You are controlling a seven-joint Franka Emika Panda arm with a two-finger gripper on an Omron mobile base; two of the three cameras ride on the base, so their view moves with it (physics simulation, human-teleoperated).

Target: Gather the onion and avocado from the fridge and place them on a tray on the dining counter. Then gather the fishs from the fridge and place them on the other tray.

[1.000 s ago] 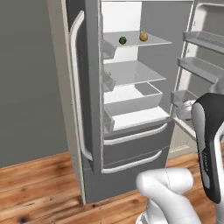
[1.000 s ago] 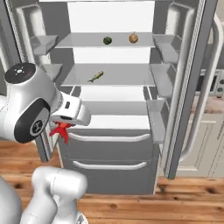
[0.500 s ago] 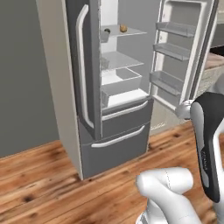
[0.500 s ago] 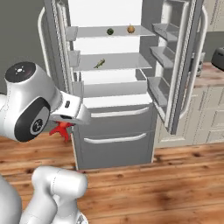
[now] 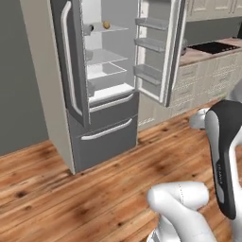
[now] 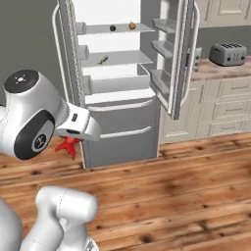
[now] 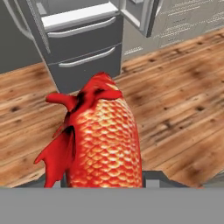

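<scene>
Between the gripper (image 7: 105,186) jaws sits a red-orange scaled fish (image 7: 98,135), clamped and pointing away from the hand cam; its red tail (image 6: 66,146) also pokes out below the wrist in the right base view, so hand is clenched on the fish

Fridge (image 6: 117,88) stands with both upper doors open, well apart from the base, wood floor between us and it

Top shelf holds the onion (image 6: 132,25) and the avocado (image 6: 112,28), side by side, neither gathered; onion (image 5: 107,25) also visible from the left cam. Small dark elongated thing (image 6: 103,60) on the second shelf, too small to tell, could be another fish

Judgement on progress:
- produce half: not done, both items sit in the fridge
- fish half: one fish in hand, not yet placed
- looks like the fish is being handled ahead of the produce vs the task order

Left to do: carry this fish to the redder tray on the island, set it down, go back for any second fish, then onion and avocado to the darker tray. Fridge doors are open, so return access is fine

Toaster (image 6: 228,53) on the wall counter, not relevant
</scene>
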